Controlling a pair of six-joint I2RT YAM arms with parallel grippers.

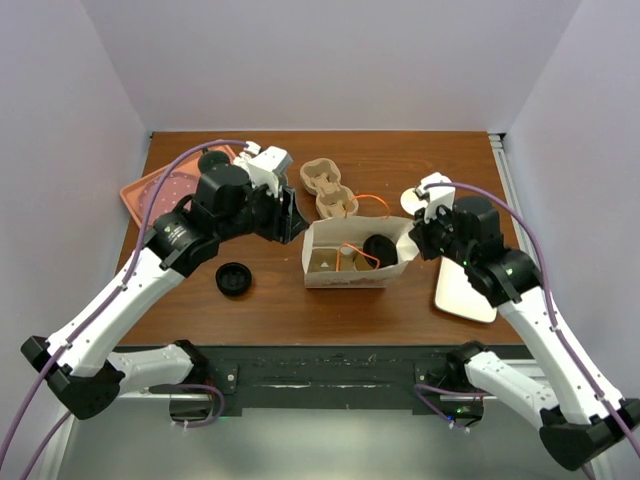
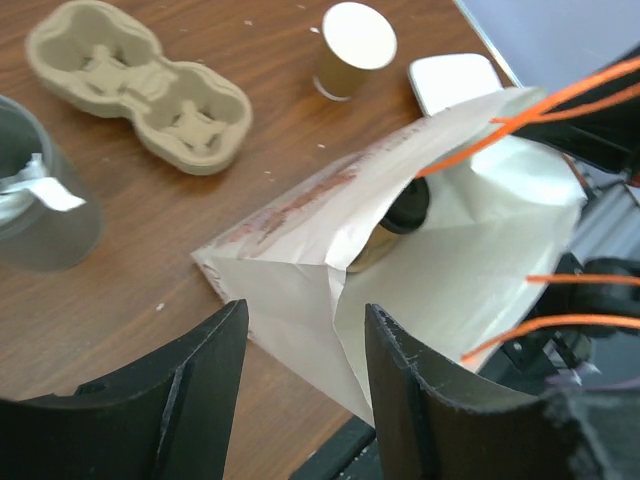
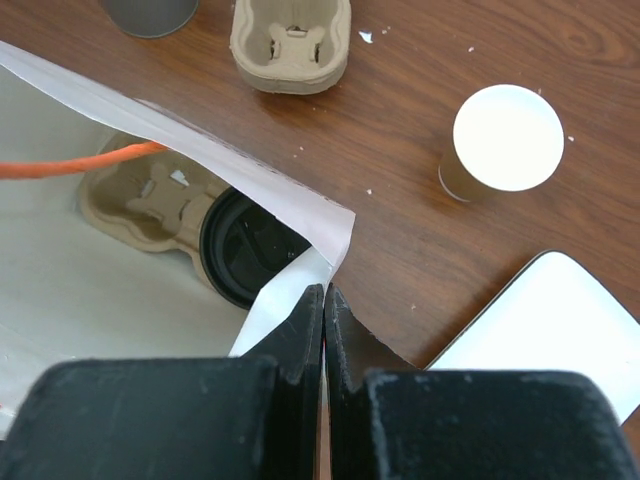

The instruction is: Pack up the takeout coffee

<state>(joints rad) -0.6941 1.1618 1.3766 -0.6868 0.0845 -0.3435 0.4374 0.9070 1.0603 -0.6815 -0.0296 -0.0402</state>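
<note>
You have a brown wooden table (image 1: pixel 280 300) boxed by plain pale walls (image 1: pixel 330 60) along its far, left and right edges; light seems even, perhaps overhead.

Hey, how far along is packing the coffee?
Done, it seems: a lidded cup sits in a carrier inside the bag. In hand: the right jaws are shut on the bag's mouth edge, the left jaws open at its other side. Left: probably standing and closing the bag; a second cup stands outside, upright.

Carrier (image 3: pixel 140 205) and lidded cup (image 3: pixel 250 250) lie inside bag (image 1: pixel 345 275)
</note>
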